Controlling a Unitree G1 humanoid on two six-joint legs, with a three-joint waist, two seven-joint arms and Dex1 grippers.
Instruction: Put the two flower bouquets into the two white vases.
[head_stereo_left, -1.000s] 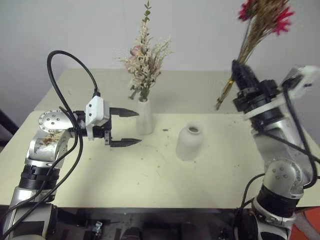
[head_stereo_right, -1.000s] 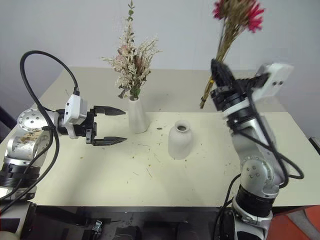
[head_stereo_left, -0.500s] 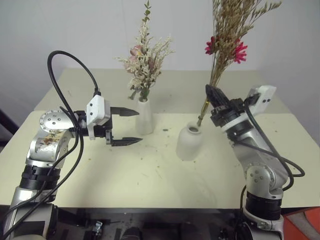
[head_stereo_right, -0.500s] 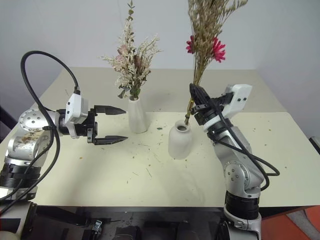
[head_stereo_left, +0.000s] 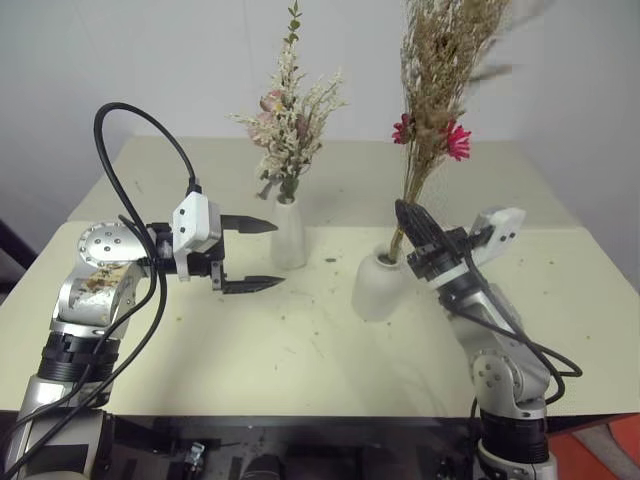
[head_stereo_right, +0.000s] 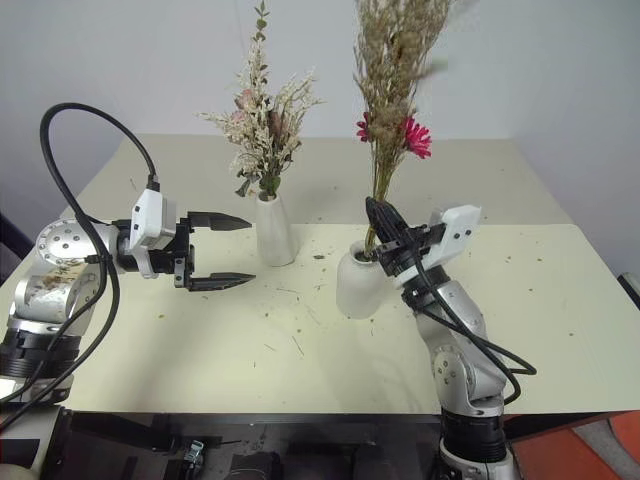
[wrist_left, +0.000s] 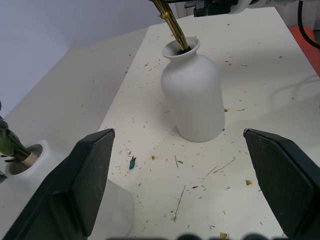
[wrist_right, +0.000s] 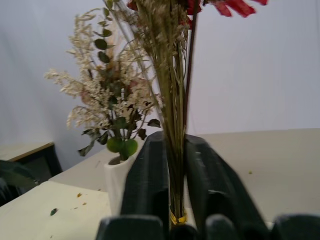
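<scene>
Dry bouquet (head_stereo_left: 435, 80) stems vanish into squat vase (head_stereo_left: 378, 290); right tool (head_stereo_left: 408, 215) grips them; left tool (head_stereo_left: 275, 255) released

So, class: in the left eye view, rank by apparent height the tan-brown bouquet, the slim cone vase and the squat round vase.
1. Tan-brown bouquet, plainly the tallest.
2. Slim cone vase.
3. Squat round vase, only a little shorter; it stands nearer the camera, so that gap is unsure.

The right gripper (head_stereo_right: 383, 225) has lowered the dry tan-brown bouquet (head_stereo_right: 392, 100) into the squat vase (head_stereo_right: 359, 284)
</scene>
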